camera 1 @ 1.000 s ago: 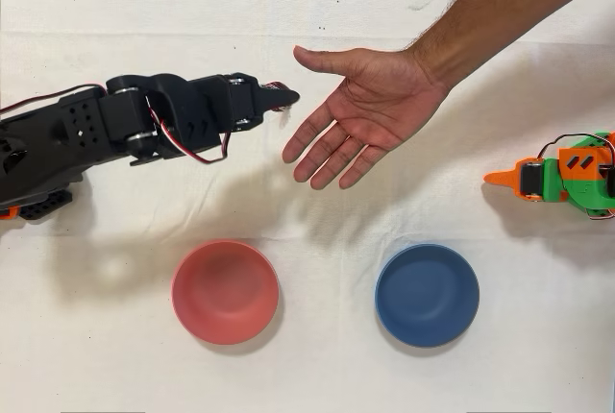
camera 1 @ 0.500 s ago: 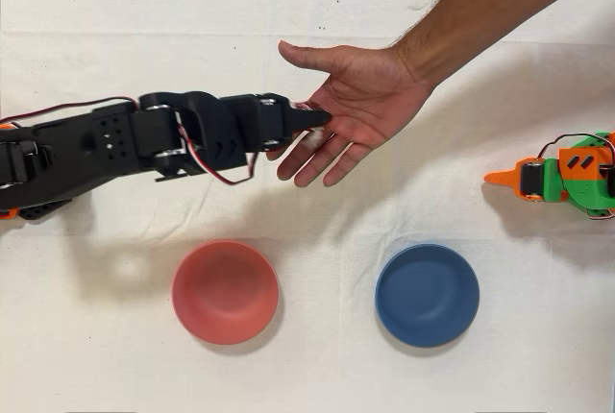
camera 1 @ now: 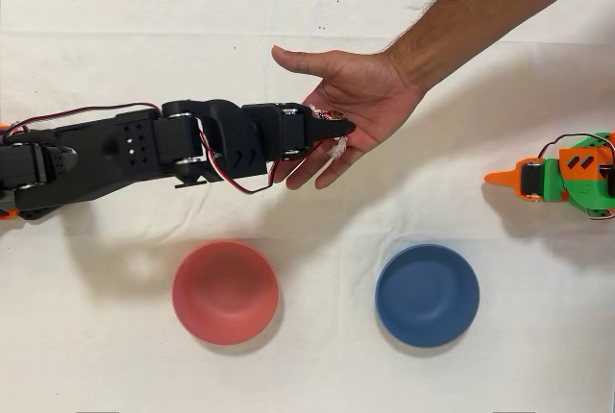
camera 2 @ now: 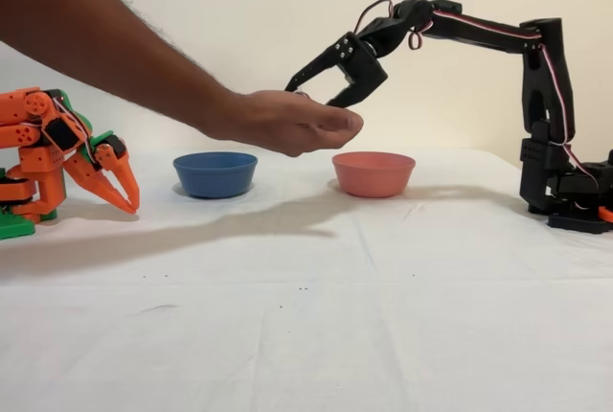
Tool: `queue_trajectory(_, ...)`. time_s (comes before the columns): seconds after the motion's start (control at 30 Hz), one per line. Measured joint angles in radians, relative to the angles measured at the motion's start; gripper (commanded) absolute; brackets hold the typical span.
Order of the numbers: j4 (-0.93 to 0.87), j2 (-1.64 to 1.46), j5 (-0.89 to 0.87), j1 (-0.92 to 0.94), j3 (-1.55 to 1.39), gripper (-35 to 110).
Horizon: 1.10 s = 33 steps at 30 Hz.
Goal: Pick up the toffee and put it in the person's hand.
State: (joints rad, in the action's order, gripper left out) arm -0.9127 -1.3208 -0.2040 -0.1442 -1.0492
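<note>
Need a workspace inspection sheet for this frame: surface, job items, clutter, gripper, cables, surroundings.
Surface: white cloth over the table, creased, a few dark specks.
Job's things: toffee at the gripper tips over the palm, clear wrapper edge hanging below; person's hand palm up, raised above the cloth in the fixed view.
Clutter: pink bowl and blue bowl, both look empty; idle orange arm at the right edge of the overhead view.
Gripper: black gripper jaws partly closed over the hand in the fixed view.
Cables: red, white and black wires looped along the black arm.
Surroundings: plain pale wall.
</note>
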Motion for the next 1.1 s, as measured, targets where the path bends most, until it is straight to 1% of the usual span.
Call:
queue_trajectory(0.27,0.0,0.011,0.008,-0.002,0.008,22)
queue_trajectory(0.77,-0.011,-0.003,0.043,0.0,0.002,23)
queue_trajectory(0.9,-0.028,-0.08,0.054,0.0,-0.066,23)
queue_trajectory(1.1,-0.074,-0.319,0.064,0.009,-0.295,23)
